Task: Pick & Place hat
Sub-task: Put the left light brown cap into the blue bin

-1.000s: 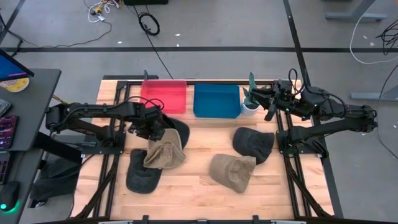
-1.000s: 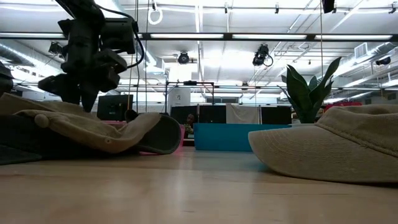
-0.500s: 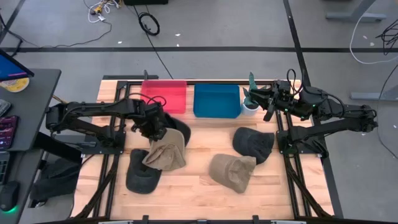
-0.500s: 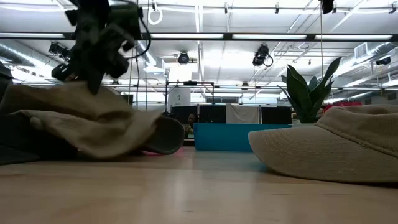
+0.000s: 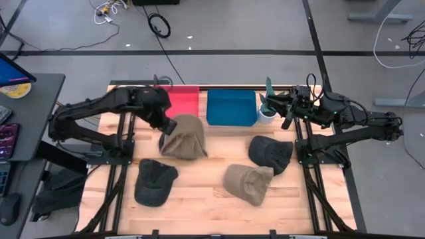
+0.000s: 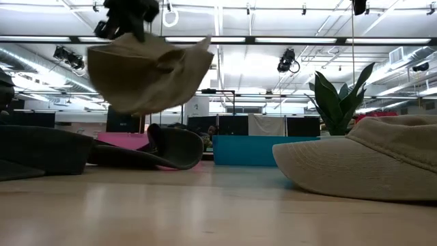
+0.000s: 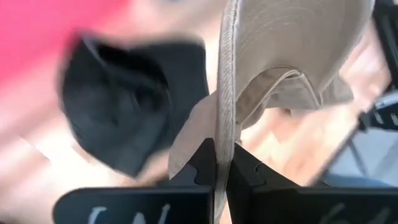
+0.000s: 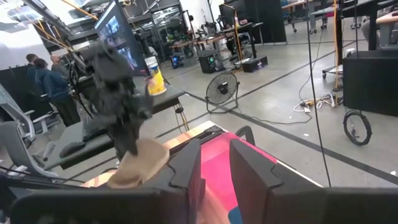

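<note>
Over the wooden table [image 5: 212, 199], near its back left corner, the left arm has a tan hat [image 5: 184, 137] up in the air, and the low view shows it hanging well clear of the boards. Just behind the hat sit the red bin [image 5: 182, 103] and, to its right, the blue bin [image 5: 231, 107]; the hat hangs from the claw towards the table's middle, so judging by that, only a short carry backward puts it over the red one. The left claw [image 7: 222, 163] is clamped tight on the hat's brim, cloth sandwiched edge-on between the fingers. A black hat [image 7: 124, 112] lies on the table below. The right claw [image 5: 289, 109] waits far off by the plant, fingers slightly apart, holding nothing.
</note>
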Controlling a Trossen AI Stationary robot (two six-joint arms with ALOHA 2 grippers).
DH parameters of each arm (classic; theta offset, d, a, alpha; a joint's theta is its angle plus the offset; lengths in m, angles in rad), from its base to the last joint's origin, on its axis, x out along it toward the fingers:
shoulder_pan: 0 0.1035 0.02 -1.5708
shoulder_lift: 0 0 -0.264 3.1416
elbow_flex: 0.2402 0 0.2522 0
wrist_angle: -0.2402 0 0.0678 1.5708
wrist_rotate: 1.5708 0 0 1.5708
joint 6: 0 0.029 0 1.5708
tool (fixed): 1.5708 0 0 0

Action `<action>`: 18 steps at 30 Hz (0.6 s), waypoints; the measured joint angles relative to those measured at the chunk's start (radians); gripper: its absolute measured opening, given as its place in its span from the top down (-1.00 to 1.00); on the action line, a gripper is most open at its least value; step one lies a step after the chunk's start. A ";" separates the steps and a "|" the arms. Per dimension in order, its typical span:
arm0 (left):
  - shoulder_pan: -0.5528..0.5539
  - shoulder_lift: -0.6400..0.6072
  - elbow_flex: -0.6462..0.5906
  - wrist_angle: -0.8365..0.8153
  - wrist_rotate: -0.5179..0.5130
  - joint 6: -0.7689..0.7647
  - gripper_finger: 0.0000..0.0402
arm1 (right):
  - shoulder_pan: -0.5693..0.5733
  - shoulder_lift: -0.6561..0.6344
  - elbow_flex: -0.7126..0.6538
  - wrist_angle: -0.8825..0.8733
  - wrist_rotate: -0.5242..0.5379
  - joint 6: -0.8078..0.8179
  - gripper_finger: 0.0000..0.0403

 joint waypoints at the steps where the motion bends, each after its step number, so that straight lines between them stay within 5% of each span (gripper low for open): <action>1: 0.000 -0.001 0.030 0.001 -0.045 0.031 0.94 | 0.000 0.000 0.000 0.000 0.000 0.000 0.56; 9: -0.001 -0.026 0.168 0.071 -0.333 0.306 0.94 | 0.000 -0.001 0.000 0.067 0.055 -0.101 0.56; 18: -0.012 -0.047 0.171 0.307 -0.379 0.568 0.94 | 0.000 0.000 0.000 0.125 0.064 -0.132 0.56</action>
